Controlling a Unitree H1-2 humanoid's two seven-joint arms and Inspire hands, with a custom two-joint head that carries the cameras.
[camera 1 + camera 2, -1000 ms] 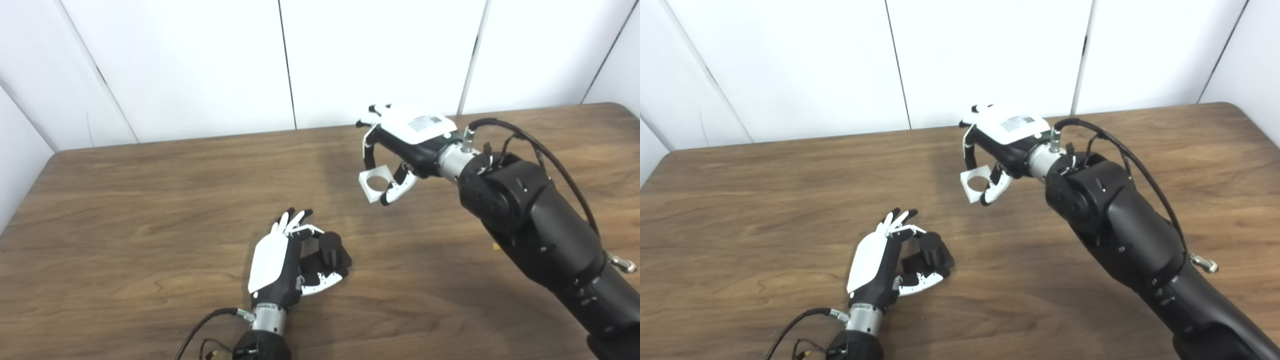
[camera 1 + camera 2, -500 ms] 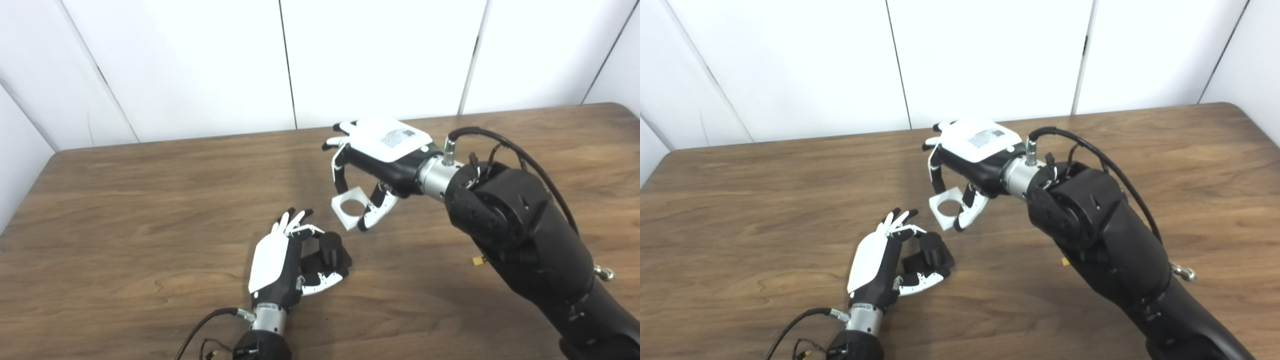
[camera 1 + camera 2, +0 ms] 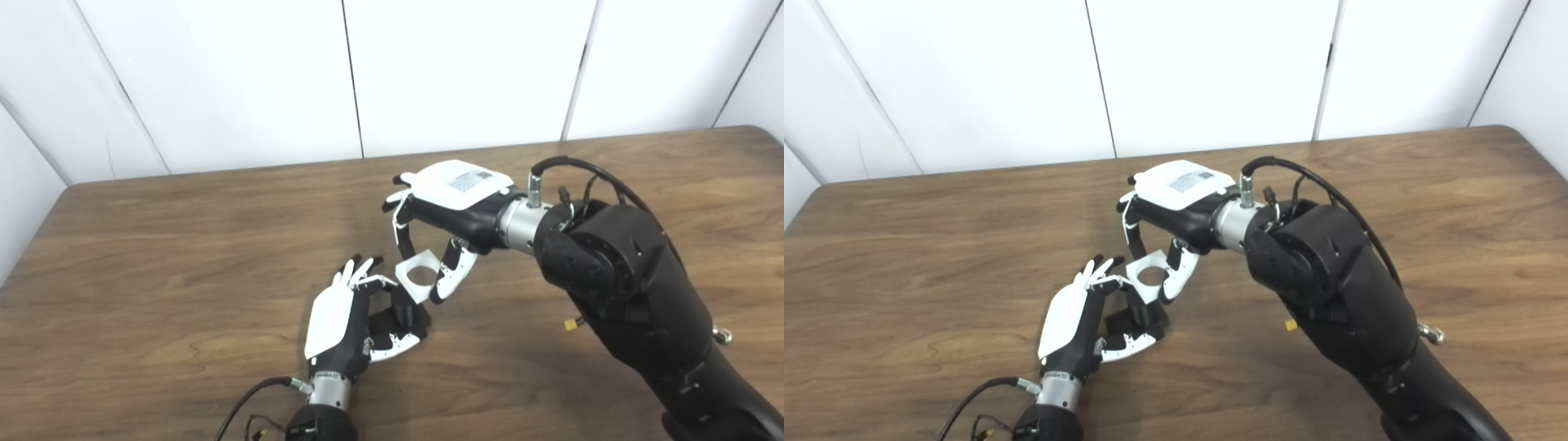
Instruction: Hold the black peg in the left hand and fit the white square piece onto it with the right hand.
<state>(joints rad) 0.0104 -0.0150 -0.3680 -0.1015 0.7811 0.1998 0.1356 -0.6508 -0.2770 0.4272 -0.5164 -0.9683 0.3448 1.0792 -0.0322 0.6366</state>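
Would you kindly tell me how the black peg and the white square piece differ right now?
The black peg is a dark solid cylinder; the white square piece is flat with a round hole. The peg sits low in the left hand by the table; the piece hangs above it in the right hand. Each is gripped.

A lab: bare wooden table (image 3: 153,257), plain white wall panels (image 3: 245,79).

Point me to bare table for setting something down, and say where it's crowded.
Bare wood: the table from its left edge to the left hand, the far strip along the wall, and the far right corner beyond the right arm. Crowded: the centre, where the right hand holds the white square piece over the black peg.
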